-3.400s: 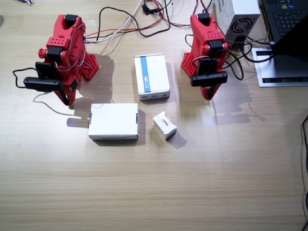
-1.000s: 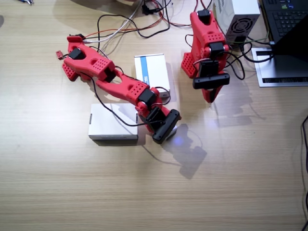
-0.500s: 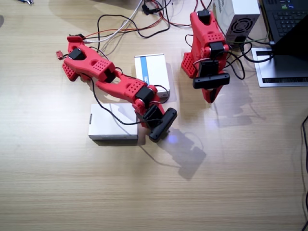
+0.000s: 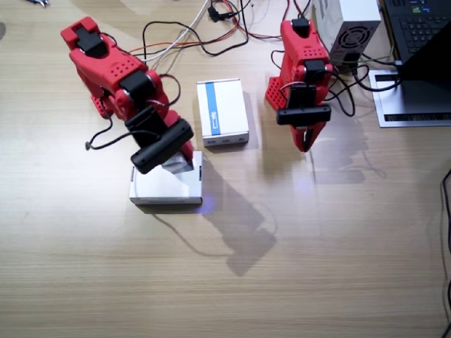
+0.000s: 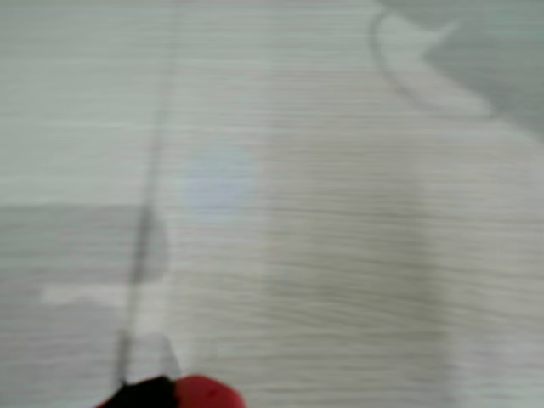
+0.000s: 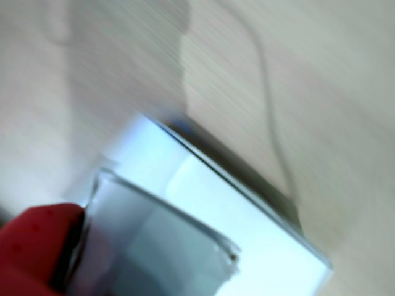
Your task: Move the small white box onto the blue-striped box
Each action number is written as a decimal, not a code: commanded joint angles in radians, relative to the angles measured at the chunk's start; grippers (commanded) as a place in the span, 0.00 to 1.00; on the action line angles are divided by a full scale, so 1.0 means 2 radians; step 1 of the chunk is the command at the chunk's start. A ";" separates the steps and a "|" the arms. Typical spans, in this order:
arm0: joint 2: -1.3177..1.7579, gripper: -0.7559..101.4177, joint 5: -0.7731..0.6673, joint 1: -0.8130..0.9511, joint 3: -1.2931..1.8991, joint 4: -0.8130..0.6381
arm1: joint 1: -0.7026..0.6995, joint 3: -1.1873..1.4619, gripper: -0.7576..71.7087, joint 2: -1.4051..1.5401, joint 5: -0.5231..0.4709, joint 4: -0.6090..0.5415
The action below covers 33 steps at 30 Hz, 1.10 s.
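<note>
I see the right gripper (image 4: 176,160) raised above the plain box (image 4: 163,189), its fingers clamped on the small box (image 4: 177,166). The striped box (image 4: 222,111) lies on the desk (image 4: 331,239). The left gripper's (image 4: 304,141) fingers are together.

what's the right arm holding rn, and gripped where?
The small box, in the right end effector, lifted over the plain white box. Exact grip spot is hidden. Left end effector holds nothing.

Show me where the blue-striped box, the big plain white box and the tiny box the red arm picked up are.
blue-striped box (image 4: 222,111): fixed view, on its blue stripe.
plain white box (image 4: 163,189): fixed view, on its bare top.
small white box (image 4: 177,165): fixed view, on its visible side below the right tool (image 4: 169,156).
</note>
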 commanded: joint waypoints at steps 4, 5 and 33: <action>0.016 0.01 -0.007 0.017 -0.010 0.012 | 0.017 0.119 0.28 0.041 -0.005 -0.110; 0.016 0.01 -0.008 0.015 -0.010 0.014 | 0.017 0.126 0.28 0.035 -0.006 -0.119; -0.022 0.14 -0.178 0.110 -0.308 0.121 | 0.253 0.353 0.01 0.480 -0.097 -0.067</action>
